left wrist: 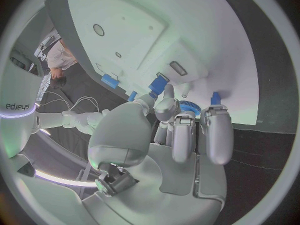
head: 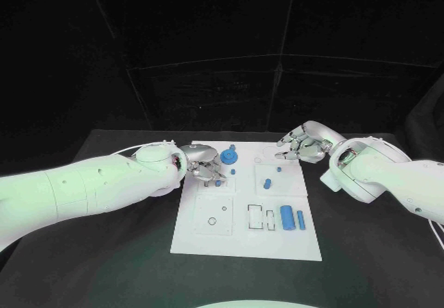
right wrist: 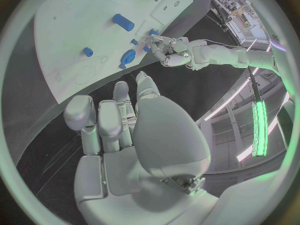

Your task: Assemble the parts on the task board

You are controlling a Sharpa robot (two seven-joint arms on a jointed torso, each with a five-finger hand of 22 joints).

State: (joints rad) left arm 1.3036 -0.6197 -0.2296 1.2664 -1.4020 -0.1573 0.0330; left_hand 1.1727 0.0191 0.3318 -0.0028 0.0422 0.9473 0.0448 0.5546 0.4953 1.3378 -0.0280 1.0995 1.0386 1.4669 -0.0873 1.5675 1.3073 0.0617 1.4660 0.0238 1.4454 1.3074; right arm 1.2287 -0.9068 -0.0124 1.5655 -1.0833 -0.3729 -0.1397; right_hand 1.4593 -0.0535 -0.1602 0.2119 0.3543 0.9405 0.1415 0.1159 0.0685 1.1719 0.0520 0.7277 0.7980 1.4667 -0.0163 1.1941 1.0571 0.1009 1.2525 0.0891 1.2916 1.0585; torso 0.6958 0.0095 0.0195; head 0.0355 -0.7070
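Task board [head: 242,240], a white plate, lies in the middle of the black table [head: 111,263], its long side running from 12 to 6 o'clock in the head view. Recessed outlines mark its surface: a square panel with a small hole at about 7 o'clock, and narrow rectangular slots just right of that.

Next in size are the two robot hands. The left robot hand [head: 202,164] sits over the board's 10 o'clock corner, fingers curled down among the blue parts there; its wrist view shows the fingertips [left wrist: 167,92] at a blue piece, but I cannot tell whether anything is truly pinched. The right robot hand [head: 303,145] hovers at the board's 1 o'clock corner, off the plate's edge, fingers [right wrist: 119,92] loosely extended and apart, holding nothing.

Among the parts, a blue gear-like disc [head: 230,156] lies near 11 o'clock, just beside the left fingers. A blue cylinder [head: 289,217] lies flat at about 4 o'clock, with a slimmer blue bar [head: 301,220] just beside it on the right, both running along the board's length. A short blue peg [head: 267,184] sits right of centre, and a smaller blue stud [head: 278,170] lies near it toward 1 o'clock. Tiny blue pieces [head: 218,183] stand under the left hand.
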